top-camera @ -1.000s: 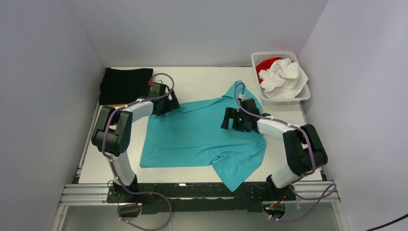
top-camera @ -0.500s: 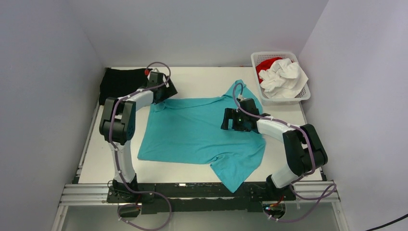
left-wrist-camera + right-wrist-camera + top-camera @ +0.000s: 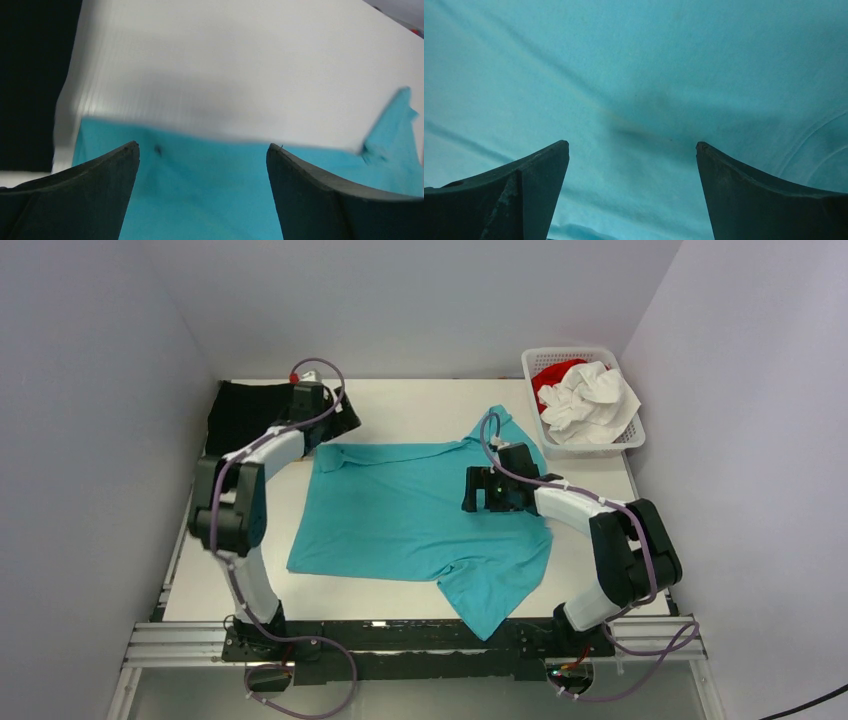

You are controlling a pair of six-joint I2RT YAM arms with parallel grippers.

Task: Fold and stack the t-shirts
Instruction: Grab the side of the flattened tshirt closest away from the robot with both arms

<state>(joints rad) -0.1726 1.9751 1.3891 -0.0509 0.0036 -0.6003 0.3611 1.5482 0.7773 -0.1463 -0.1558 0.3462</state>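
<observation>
A turquoise t-shirt (image 3: 405,515) lies spread on the white table, one sleeve hanging over the near edge. It fills the right wrist view (image 3: 634,75) and the lower part of the left wrist view (image 3: 210,195). My left gripper (image 3: 337,423) is open and empty at the shirt's far left corner, next to a folded black t-shirt (image 3: 250,416). My right gripper (image 3: 476,490) is open and empty, low over the shirt's right part. A white t-shirt (image 3: 590,400) and a red one (image 3: 549,374) lie crumpled in the basket.
The white lattice basket (image 3: 632,440) stands at the far right corner. Bare white table (image 3: 420,410) lies beyond the turquoise shirt. Grey walls close in on three sides.
My left gripper has let go of the shirt's far left corner after pulling it outward, and has moved further back and left. The shirt lies flatter. The right arm has barely moved.
</observation>
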